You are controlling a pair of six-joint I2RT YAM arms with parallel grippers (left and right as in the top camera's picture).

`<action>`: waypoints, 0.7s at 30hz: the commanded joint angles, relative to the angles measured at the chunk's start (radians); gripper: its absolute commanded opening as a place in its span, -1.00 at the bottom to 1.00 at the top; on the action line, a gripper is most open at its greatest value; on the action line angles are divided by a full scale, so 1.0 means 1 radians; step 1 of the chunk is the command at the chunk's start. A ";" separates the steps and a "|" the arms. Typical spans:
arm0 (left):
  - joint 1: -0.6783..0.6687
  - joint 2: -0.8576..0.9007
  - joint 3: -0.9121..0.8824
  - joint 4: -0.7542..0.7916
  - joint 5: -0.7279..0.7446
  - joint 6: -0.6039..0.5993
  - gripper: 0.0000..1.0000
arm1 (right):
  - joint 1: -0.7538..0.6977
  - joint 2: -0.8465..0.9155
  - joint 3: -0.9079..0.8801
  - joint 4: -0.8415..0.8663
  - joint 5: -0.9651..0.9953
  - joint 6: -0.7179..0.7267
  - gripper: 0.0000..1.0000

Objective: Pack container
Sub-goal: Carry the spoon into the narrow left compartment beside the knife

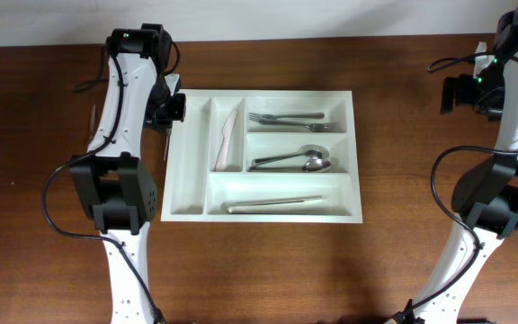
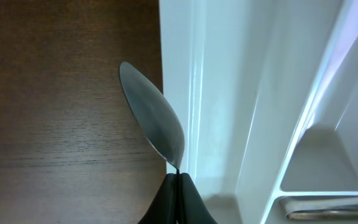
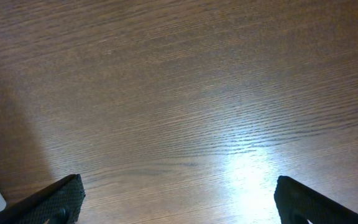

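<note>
Pinching tight, the left gripper (image 2: 179, 182) has its two fingers closed on the very end of a slim metal utensil (image 2: 156, 121), and the rounded tip hangs out over bare table (image 2: 61, 112), right against the outer face of the container (image 2: 176, 43). That's the worry: the grip is a thin end-hold, and the piece sits on the wrong side of the left wall. Let go here and I'd say it drops onto the wood. Swing it across too low and it could catch the rim, twist in the fingers or shove the tray. The container lies just right of this gripper, toward the far edge of the table and roughly midway between the left and right edges. Its leftmost narrow compartment (image 1: 190, 157) is empty, while forks (image 1: 286, 118), spoons (image 1: 290, 160) and long pieces (image 1: 272, 204) fill the wide ones. Over by the far right corner, the right gripper (image 3: 179, 190) is spread wide, holding nothing.
</note>
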 commanded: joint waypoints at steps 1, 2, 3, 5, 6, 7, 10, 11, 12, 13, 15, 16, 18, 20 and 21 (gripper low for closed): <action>-0.008 0.003 0.007 -0.002 0.010 0.055 -0.96 | -0.001 -0.004 -0.004 0.000 -0.006 -0.006 0.98; -0.009 0.003 0.007 0.002 0.006 0.059 -0.96 | -0.001 -0.004 -0.004 0.000 -0.006 -0.006 0.98; -0.009 0.004 0.007 0.005 0.007 0.058 -0.96 | -0.001 -0.004 -0.004 0.000 -0.006 -0.006 0.98; -0.009 0.004 0.007 0.013 0.008 0.058 -0.96 | -0.001 -0.004 -0.004 0.000 -0.006 -0.006 0.98; -0.009 0.004 0.007 0.016 0.012 0.057 -0.96 | -0.001 -0.004 -0.004 0.000 -0.006 -0.006 0.98; -0.010 0.004 0.007 0.018 0.016 0.057 -0.96 | -0.001 -0.004 -0.004 0.000 -0.006 -0.006 0.98; -0.014 0.005 0.007 0.020 0.051 0.057 -0.96 | -0.001 -0.004 -0.004 0.000 -0.006 -0.006 0.98; -0.018 0.005 0.007 0.020 0.056 0.057 -0.96 | -0.001 -0.004 -0.004 0.000 -0.006 -0.006 0.98; -0.021 0.005 0.007 0.022 0.056 0.057 -0.96 | -0.001 -0.004 -0.004 0.000 -0.006 -0.006 0.98; -0.024 0.005 0.007 0.025 0.059 0.056 -0.96 | -0.001 -0.004 -0.004 0.000 -0.006 -0.006 0.98; -0.034 0.006 0.007 0.033 0.073 0.056 -0.96 | -0.001 -0.004 -0.004 0.000 -0.006 -0.006 0.98; -0.039 0.008 0.007 0.037 0.080 0.056 -0.96 | -0.001 -0.004 -0.004 0.000 -0.006 -0.006 0.98; -0.050 0.013 0.006 0.045 0.082 0.056 -0.96 | -0.001 -0.004 -0.004 0.000 -0.006 -0.006 0.98; -0.062 0.021 0.005 0.048 0.082 0.053 -0.96 | -0.001 -0.004 -0.004 0.000 -0.006 -0.006 0.98; -0.067 0.026 0.003 0.051 0.082 0.053 -0.96 | -0.001 -0.004 -0.004 0.000 -0.006 -0.006 0.98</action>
